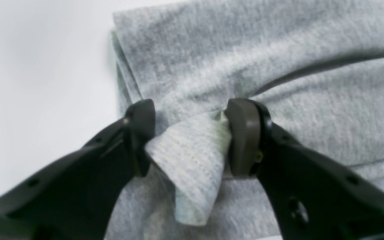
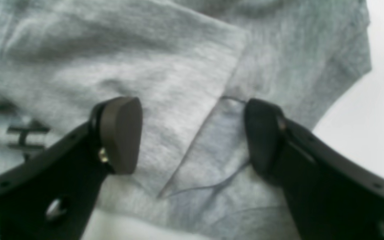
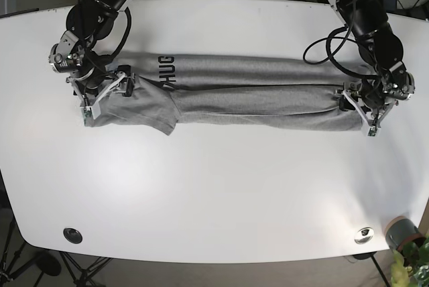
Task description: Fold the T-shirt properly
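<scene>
- The T-shirt (image 3: 248, 92) lies on our desk (image 3: 221, 193) — a long band running between both arms.
- Our left hand (image 1: 192, 138) pinches its edge.
- Our right hand (image 2: 192, 133) hovers spread above the sleeve end.

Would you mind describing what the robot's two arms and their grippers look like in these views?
Both arms are black, jointed, with silver metal fittings and loose black cables looping alongside them. The left gripper and right gripper each have two curved matte-black plastic fingers with small round holes, ending in rounded dark grey-brown pads fixed by small screws. No markings on the arms or grippers are legible.
</scene>
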{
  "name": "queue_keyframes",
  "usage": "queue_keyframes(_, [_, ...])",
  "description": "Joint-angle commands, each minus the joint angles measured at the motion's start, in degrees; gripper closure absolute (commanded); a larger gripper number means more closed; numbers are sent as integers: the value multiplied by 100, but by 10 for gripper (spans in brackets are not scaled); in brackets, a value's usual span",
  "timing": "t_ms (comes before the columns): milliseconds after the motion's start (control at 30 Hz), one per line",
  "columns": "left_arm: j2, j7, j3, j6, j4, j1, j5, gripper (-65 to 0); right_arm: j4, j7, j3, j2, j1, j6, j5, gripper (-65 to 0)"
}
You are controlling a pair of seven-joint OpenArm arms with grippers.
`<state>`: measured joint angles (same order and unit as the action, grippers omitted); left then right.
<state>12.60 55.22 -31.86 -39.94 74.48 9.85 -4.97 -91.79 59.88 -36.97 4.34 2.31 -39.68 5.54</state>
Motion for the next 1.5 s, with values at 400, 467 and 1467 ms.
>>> queue_keyframes(400, [89, -76, -10, -6, 100, -13, -43, -319, -724, -58, 106, 168, -261, -32, 74, 0])
queue_keyframes(467, [98, -76, -10, -6, 100, -13, -43, -319, -962, -58, 97, 168, -340, -32, 74, 0])
queue_keyframes(1467, [98, -76, -28, -6, 126, -4, -35, -319, -1920, -67, 115, 195, -1132, -32, 74, -420])
